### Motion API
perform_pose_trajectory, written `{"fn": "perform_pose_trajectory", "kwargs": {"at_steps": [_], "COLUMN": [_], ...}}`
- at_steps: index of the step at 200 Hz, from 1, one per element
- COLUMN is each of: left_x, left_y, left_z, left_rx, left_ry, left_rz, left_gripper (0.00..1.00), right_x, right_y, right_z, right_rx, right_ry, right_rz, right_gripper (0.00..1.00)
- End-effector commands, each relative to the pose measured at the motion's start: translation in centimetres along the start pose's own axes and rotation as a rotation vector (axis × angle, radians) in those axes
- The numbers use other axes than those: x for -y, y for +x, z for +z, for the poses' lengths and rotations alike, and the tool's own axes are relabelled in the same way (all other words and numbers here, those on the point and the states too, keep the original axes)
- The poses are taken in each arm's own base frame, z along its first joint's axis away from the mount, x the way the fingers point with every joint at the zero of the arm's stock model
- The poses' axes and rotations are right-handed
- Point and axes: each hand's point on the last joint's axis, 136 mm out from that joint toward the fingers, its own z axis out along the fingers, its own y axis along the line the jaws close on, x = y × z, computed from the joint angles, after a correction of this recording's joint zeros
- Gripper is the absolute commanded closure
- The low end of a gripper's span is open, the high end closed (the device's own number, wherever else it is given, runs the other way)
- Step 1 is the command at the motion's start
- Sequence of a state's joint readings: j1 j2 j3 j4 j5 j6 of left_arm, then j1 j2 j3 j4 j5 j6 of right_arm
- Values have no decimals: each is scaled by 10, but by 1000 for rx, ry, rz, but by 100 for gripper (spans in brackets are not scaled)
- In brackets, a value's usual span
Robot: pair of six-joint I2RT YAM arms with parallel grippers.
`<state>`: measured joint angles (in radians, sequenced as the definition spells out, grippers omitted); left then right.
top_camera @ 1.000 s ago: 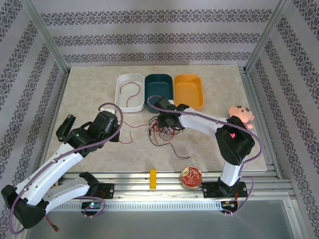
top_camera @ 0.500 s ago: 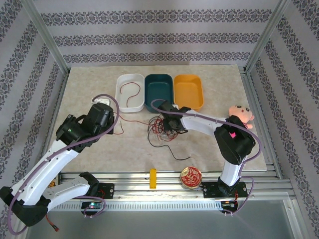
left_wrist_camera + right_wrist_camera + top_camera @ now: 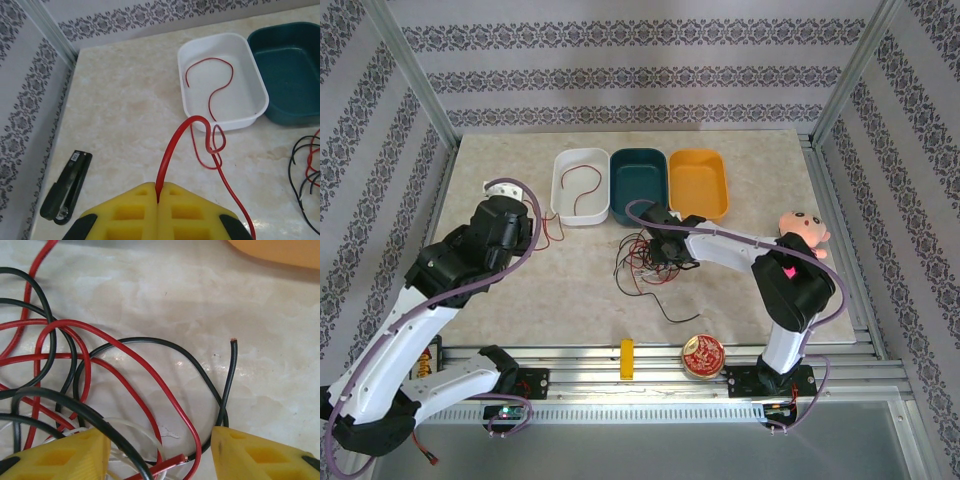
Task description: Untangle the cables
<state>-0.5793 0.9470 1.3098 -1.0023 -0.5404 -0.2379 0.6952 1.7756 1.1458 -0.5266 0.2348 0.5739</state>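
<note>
Your left claw (image 3: pixel 158 194) has its yellow fingers pressed together on a single thin red wire (image 3: pixel 171 146). The wire rises from the pinch, curls into a small loop just beside the near wall of the white oblong plastic tray (image 3: pixel 245 95), and then runs back down past the claw's right side. Another red strand (image 3: pixel 220 82) (a loose S-curve) lies inside that tray, and the dark teal tray (image 3: pixel 290 75) sits right beside it. A black folding hand tool (image 3: pixel 67 185) lies on the beige marbled counter (image 3: pixel 760 165) well to the left. Your right claw (image 3: pixel 160 452) is about half open and sits low over the tangle of thin red, black and white cables (image 3: pixel 645 265), which lies on the counter just in front of the teal tray. In the wrist view a cut red end and some white strands lie between its fingers, and a black strand's cut end stands just above the right-hand one. One black strand trails from the tangle toward the near edge. The orange tray (image 3: pixel 698 182) stands beside the teal one. The pink plush doll (image 3: pixel 802 232) sits near the right edge, and the round red tin (image 3: pixel 702 356) and the small yellow block (image 3: pixel 627 358) rest at the near rail.
</note>
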Motion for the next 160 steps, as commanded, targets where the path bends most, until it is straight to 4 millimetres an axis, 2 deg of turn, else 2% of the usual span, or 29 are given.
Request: {"fn": "perform_pose_trajectory", "kwargs": {"at_steps": [1,33,72,121,160], "left_x": [-14,-5,5,11,3], "left_y": [-21,-47,-76,-100,-105], "left_z": [-7,-1,19,63,111], "left_rx": [90,205,253,243,201], "left_ry": [-54,-39,-64,-82,-63], "left_rz": [-9,-44,-30,-19,-84], "left_gripper": [100,100,100,100,100], "right_x": [8,2,-3,-4,-6], "right_y": [-3,-6,-9,-12,-11], "right_z": [-10,-15,-24,-35,-36], "right_rx": [19,28,46,77,76], "right_ry": [0,-38,-68,-101,-108], "right_rz": [33,39,39,47,51], "right_gripper": [45,45,44,42,41]}}
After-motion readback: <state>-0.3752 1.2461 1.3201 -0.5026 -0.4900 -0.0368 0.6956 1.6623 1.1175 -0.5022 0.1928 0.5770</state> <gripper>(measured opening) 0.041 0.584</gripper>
